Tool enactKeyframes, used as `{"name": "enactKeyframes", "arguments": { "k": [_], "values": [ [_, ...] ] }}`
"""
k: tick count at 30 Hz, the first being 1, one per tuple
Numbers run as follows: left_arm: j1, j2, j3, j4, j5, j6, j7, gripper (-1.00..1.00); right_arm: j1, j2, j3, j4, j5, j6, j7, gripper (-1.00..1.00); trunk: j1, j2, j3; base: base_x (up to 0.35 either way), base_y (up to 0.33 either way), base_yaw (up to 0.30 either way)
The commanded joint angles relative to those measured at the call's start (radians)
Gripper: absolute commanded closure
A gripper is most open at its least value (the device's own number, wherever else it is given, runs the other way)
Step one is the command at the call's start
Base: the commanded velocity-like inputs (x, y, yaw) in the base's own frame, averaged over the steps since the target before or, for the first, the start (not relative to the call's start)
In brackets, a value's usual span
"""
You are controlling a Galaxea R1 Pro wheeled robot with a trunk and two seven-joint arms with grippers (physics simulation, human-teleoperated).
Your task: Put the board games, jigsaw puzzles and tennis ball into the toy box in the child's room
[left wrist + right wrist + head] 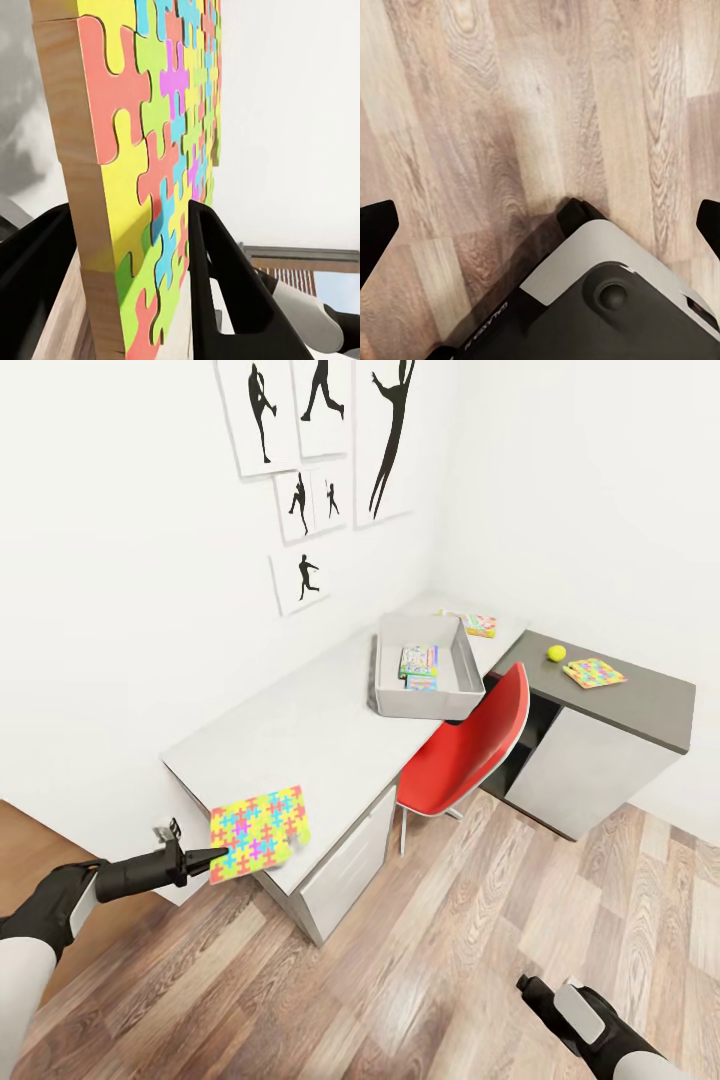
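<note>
Head view: nearest the camera were the two arms. Left gripper (213, 856) was held low w/ its fingers closed on the near edge of a jigsaw puzzle (259, 833), raised at the near end of the table (300, 730); whether the far edge touched the top could not be told. Right gripper (524, 983) hung low over the wood floor (400, 980), nothing in it. Toy box (425, 668) stood well apart, further along the table, w/ two colourful flat items inside. A board game (478, 624) lay just beyond the box. Tennis ball (556, 652) and second puzzle (594, 673) sat on the darker wing. A red chair (465, 750) stood between robot and box.

Left wrist view: the puzzle (157, 172) sat clamped between both black fingers (225, 292), held by a narrow margin at one edge; most of the sheet stood out past the tips.

Right wrist view: fingertips (376, 232) were set wide apart at the frame edges, empty, above floor planks and part of the robot's base (607, 300).

Risks, as judged: edge-only grip on a thin wide sheet could let it pivot or slip during the long carry. The chair back lay close to the approach line, so a snag was possible. A flat release could leave the sheet on the box rim or propped on the contents.
</note>
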Motion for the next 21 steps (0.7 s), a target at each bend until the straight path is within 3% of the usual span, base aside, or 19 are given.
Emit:
{"name": "enactKeyframes", "arguments": {
  "k": [1,21],
  "values": [
    [-0.001,0.0,0.0,0.0,-0.001,0.011,-0.004,1.0,0.0,0.001,-0.003,-0.003,-0.006,0.005,-0.006,-1.0,0.001,-0.002,-0.002,0.0,0.0,0.0],
    [-0.001,-0.004,-0.001,0.0,-0.001,0.012,-0.004,1.0,0.001,0.003,-0.003,-0.001,0.001,0.001,-0.006,-1.0,0.001,-0.002,0.02,0.0,0.0,0.0]
  ]
}}
